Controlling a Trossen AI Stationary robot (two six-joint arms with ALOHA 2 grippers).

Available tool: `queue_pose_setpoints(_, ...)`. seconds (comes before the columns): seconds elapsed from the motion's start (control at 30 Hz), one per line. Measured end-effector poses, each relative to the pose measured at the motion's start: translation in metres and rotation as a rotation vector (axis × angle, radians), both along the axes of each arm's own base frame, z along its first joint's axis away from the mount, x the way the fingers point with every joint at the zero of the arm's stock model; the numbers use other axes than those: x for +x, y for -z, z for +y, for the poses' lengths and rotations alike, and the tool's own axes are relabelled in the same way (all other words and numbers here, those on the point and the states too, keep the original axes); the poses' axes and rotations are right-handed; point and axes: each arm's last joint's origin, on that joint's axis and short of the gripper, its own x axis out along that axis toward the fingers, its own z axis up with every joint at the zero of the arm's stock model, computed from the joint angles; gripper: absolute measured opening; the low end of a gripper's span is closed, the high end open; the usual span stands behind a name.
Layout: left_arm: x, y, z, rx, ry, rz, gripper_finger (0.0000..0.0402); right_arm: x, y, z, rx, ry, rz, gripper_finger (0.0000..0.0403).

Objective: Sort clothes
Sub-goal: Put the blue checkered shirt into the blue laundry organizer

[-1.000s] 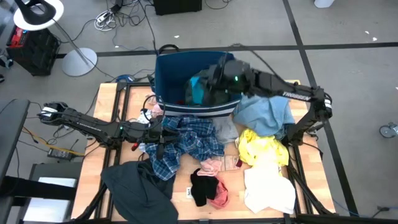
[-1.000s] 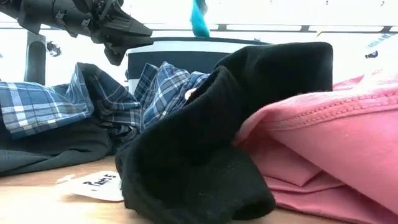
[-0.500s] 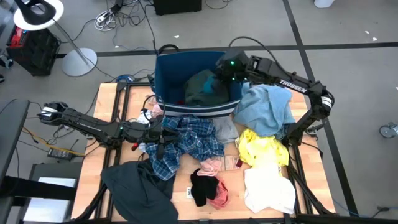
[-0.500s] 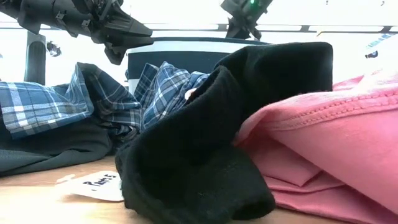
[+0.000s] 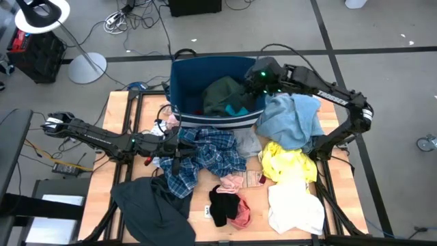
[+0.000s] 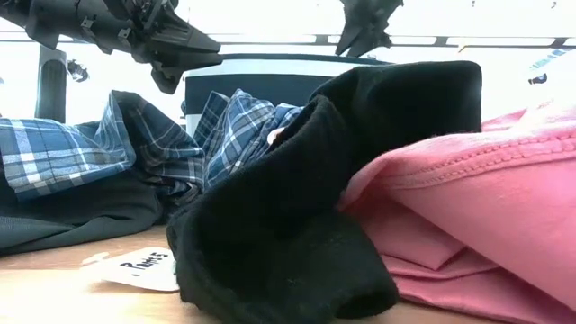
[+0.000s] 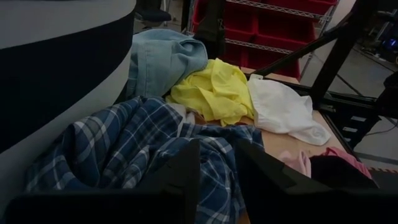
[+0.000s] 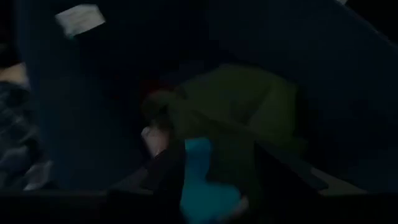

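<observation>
1. Over the navy fabric bin (image 5: 217, 85) with white stripes, at its right rim, my right hand (image 5: 254, 84) hangs; its fingers are part open.
2. Below it inside lie a dark green garment (image 5: 222, 94) and a teal scrap (image 8: 205, 180).
3. Just before the bin, my left hand (image 5: 179, 149), fingers spread, hangs over the blue plaid shirt (image 5: 208, 156), nearest that piece.
4. On the bench, a white tag (image 6: 135, 266) reads roughly "Pants".

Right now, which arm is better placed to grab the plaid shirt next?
Left, probably. The left pincer hangs right over the blue plaid shirt in the table's middle, its fingers apart. The right pincer is up at the navy bin, above the dark green garment inside.
</observation>
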Motion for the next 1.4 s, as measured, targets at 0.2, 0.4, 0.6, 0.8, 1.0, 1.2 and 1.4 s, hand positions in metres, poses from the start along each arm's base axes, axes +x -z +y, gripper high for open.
queue_pose_setpoints(0.2, 0.0, 0.0, 0.0, 0.0, 0.0, 0.0, 0.0106, -0.019, -0.014, 0.043, 0.039, -0.081, 0.009, 0.0182)
queue_pose_setpoints(0.4, 0.0, 0.0, 0.0, 0.0, 0.001, 0.001, 0.0106, -0.018, -0.01, 0.088, 0.063, -0.175, -0.006, 0.0178)
queue_pose_setpoints(0.6, 0.0, 0.0, 0.0, -0.002, 0.006, 0.001, 0.0106, -0.005, 0.03, 0.124, 0.126, -0.208, 0.053, 0.0178)
queue_pose_setpoints(0.8, 0.0, 0.0, 0.0, -0.02, 0.002, -0.001, 0.0106, 0.014, 0.075, 0.145, 0.13, -0.273, -0.024, 0.0177)
queue_pose_setpoints(1.0, 0.0, 0.0, 0.0, -0.024, 0.002, -0.002, 0.0106, 0.034, 0.109, 0.15, 0.134, -0.305, -0.18, 0.0179)
queue_pose_setpoints(1.2, 0.0, 0.0, -0.002, -0.031, 0.045, 0.002, 0.0106, 0.06, 0.146, 0.151, 0.09, -0.338, -0.165, 0.0197)
queue_pose_setpoints(1.4, -0.001, 0.0, -0.002, -0.026, 0.051, 0.01, 0.0106, 0.091, 0.189, 0.148, -0.011, -0.397, -0.131, 0.023)
